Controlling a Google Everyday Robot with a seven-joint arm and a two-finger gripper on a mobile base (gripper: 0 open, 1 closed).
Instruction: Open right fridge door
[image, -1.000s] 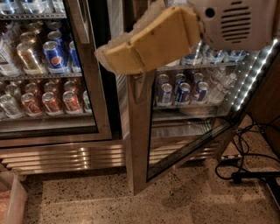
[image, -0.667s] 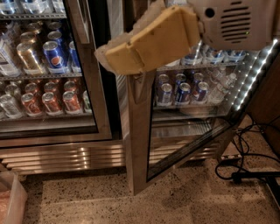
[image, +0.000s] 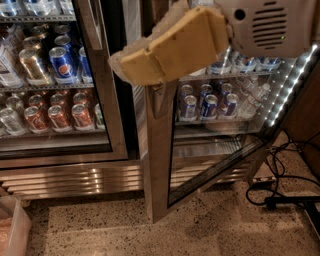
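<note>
Camera view: the right fridge door (image: 159, 165) stands swung partly open, its steel edge facing the camera. The tan padded claw (image: 137, 65) sits at the door's upper edge; I cannot tell whether it is clamped.

Looking like a commercial drinks corner, shop or canteen, can't tell which: a steel-framed glass-door fridge (image: 107, 100) is showing shelves packed with blue Pepsi cans (image: 62, 65) and red cans (image: 60, 116); an LED strip (image: 290, 85) is lighting the right compartment, where more cans (image: 207, 105) and clear bottles (image: 247, 102) are sitting. Speckled terrazzo floor (image: 100, 225) is running under the ribbed steel kick plate (image: 75, 180); black cables (image: 280, 190) are trailing across it at right. Gripper (image: 131, 64) is hanging in front of the upper frame of the right fridge door (image: 157, 165), which is standing ajar.
</note>
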